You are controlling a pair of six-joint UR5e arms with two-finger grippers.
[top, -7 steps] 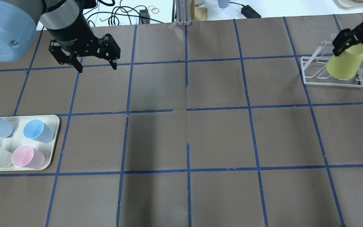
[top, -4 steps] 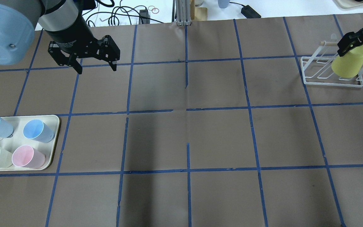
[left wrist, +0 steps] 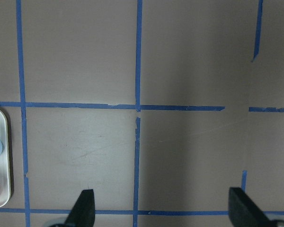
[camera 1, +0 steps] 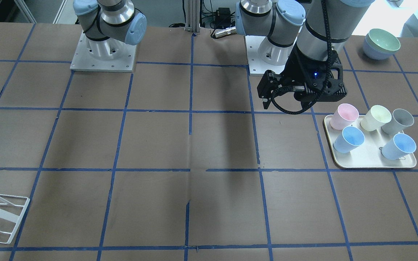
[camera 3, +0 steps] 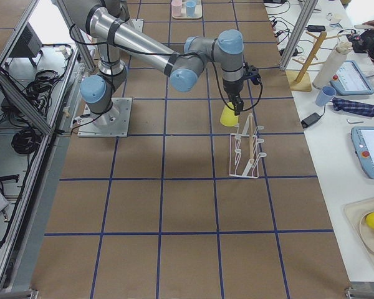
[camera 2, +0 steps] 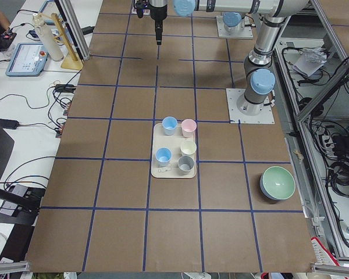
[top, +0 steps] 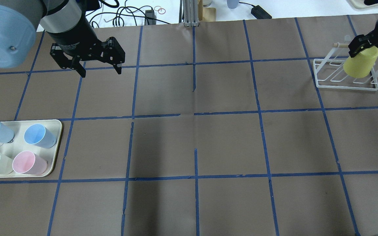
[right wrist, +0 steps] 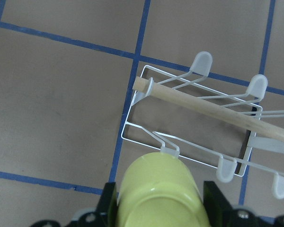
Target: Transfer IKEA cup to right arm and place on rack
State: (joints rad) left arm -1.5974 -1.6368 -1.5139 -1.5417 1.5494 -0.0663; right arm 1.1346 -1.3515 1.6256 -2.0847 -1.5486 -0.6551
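The yellow IKEA cup [top: 360,64] is held in my right gripper [top: 363,46], which is shut on its narrow end, mouth pointing down. It hangs over the white wire rack [top: 345,86] at the table's far right. In the right wrist view the cup [right wrist: 156,194] sits between the fingers, right above a rack prong [right wrist: 169,150] and near the wooden rod [right wrist: 203,106]. I cannot tell if it touches the rack. The side view shows the cup [camera 3: 229,117] at the rack's [camera 3: 246,152] robot-side end. My left gripper [top: 98,67] is open and empty, far left.
A cream tray [top: 59,137] with several pastel cups lies at the near left. It also shows in the front view [camera 1: 372,165]. Stacked bowls [camera 1: 381,43] stand beside the left arm's base. Cables and tools lie beyond the far table edge.
My right gripper has carried the yellow cup lower and a little farther back over the rack; the cup looks smaller and more upright. The left arm has hardly moved.
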